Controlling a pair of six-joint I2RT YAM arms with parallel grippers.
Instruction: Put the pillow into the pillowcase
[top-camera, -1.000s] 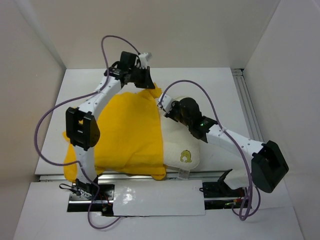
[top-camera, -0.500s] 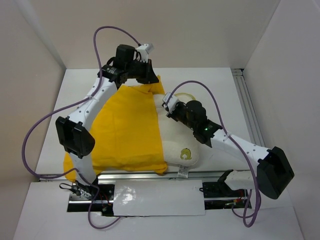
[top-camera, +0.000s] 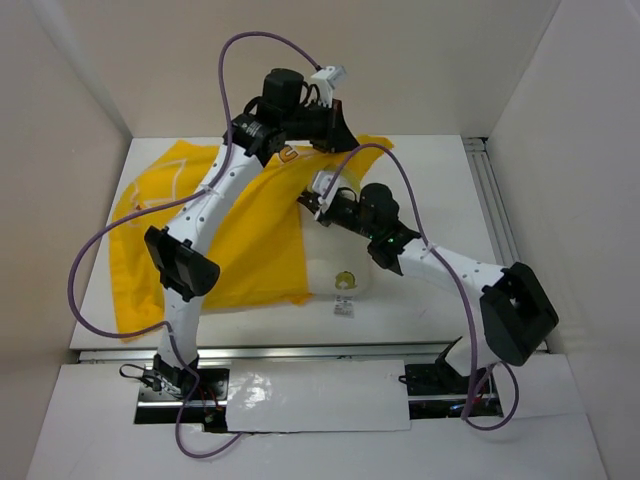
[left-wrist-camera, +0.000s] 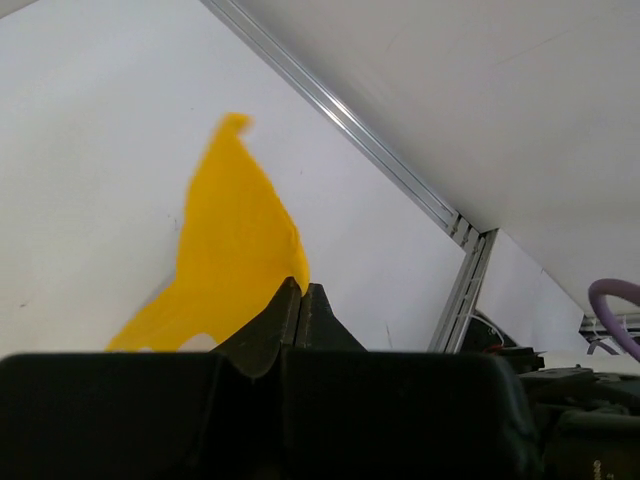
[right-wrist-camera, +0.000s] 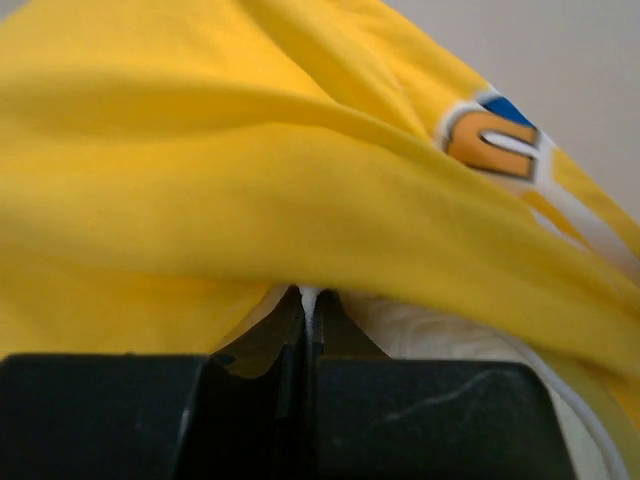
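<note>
White table (top-camera: 440, 180), plain walls. Step in hand: sleeving. The pillowcase (top-camera: 250, 250) covers only the far end of the pillow (top-camera: 340, 272); the rest, with emblem (top-camera: 344, 280) and tag (top-camera: 343, 309), sticks out, mid-table.

Left gripper (top-camera: 335, 135) is closed on the pillowcase's far edge, holding it up off the table. Right gripper (top-camera: 318, 195) is closed, tips under the yellow hem against the pillow. Can't tell if it pinches cloth or just pushes.

Next, as I judge it: hold the mouth up and drive the pillow further in, or drag the pillowcase over the exposed end. That likely needs a regrip nearer that end.

Hidden: the covered part of the pillow, the mouth's real outline, and the print apart from a scrap of lettering (right-wrist-camera: 490, 135). Left wrist view shows only a yellow flap past the tips.
</note>
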